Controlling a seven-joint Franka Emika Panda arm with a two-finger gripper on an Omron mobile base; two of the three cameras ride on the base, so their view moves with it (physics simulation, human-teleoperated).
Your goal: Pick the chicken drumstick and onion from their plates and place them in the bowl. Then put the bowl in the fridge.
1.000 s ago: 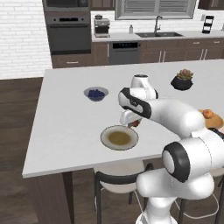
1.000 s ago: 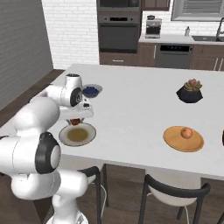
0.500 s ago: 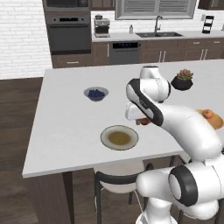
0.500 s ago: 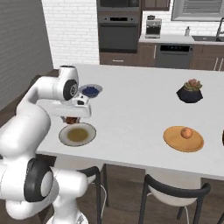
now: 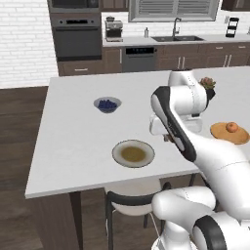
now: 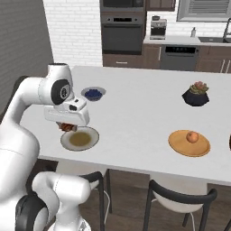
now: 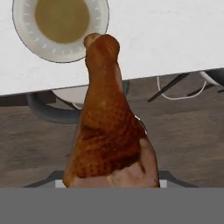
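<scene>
My gripper (image 6: pixel 67 126) is shut on the chicken drumstick (image 7: pixel 107 122), a lumpy orange-brown piece that hides the fingertips in the hand view. It hangs high above the counter beside the pale cream-rimmed plate (image 5: pixel 133 153), which has a bare olive-brown centre (image 6: pixel 80 138). In the left base view the gripper (image 5: pixel 167 137) is right of that plate, near the counter's front edge. The onion (image 5: pixel 232 127) rests on the tan wooden plate (image 6: pixel 189 144) far to the right. A dark sliver (image 6: pixel 229 143) at the frame edge may be the bowl. The fridge is out of view.
A small grey bowl of blueberries (image 5: pixel 107 104) stands behind the cream plate. A black pot with a succulent (image 6: pixel 198 94) sits at the back right. Chairs (image 6: pixel 180 198) are tucked under the counter's near edge (image 7: pixel 131 78). Oven and sink units line the far wall.
The arm's elbow has stayed on the same side. The gripper, still shut on the drumstick, has drawn off the cream plate toward the counter's near edge.
</scene>
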